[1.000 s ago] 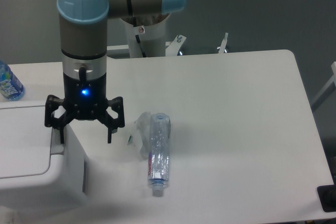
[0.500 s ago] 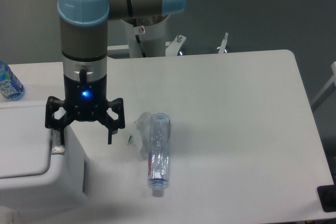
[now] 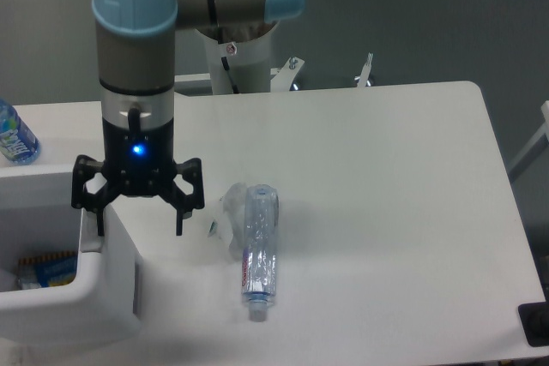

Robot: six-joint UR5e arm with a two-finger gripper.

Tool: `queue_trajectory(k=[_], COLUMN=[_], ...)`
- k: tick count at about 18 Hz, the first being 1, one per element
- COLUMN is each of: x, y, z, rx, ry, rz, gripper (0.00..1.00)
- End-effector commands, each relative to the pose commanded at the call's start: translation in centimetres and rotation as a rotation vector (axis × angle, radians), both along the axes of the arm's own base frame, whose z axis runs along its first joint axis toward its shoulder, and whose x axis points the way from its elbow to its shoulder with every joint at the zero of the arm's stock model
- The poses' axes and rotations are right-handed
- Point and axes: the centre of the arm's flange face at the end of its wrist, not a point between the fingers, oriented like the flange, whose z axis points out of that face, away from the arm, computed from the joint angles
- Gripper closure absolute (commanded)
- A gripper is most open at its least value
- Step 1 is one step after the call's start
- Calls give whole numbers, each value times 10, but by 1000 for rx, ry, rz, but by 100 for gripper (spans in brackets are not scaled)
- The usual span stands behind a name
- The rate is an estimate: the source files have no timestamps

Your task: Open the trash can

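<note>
Where the large white boxy plastic trash can (image 3: 103,297) sat at the near left corner of the white table (image 3: 386,212), I saw its top open, with the hollow inside exposed and some colourful wrappers (image 3: 45,270) lying at the bottom. I could not make out the lid itself. My black two-finger gripper (image 3: 137,225) hung down at a slant over the can's right rim, its jaws released and spread wide, holding nothing; the left finger reached down at the inner edge of the rim, though I could not tell if it touched, while the right finger hung outside the can above the table. A blue light glowed on the gripper body, under the grey arm (image 3: 137,66) with its light blue caps. Just right of the gripper, a clear plastic bottle (image 3: 260,250) lay on its side, cap toward me, touching a crumpled clear wrapper (image 3: 225,220). Behind the can, at the left edge, stood a blue-labelled water bottle (image 3: 14,135).
</note>
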Motion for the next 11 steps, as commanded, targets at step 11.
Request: queue_trajectory(k=[11], x=[-92], y=[-91], z=[-3], rx=[-429], ry=[327], rz=[-110], gripper=[0])
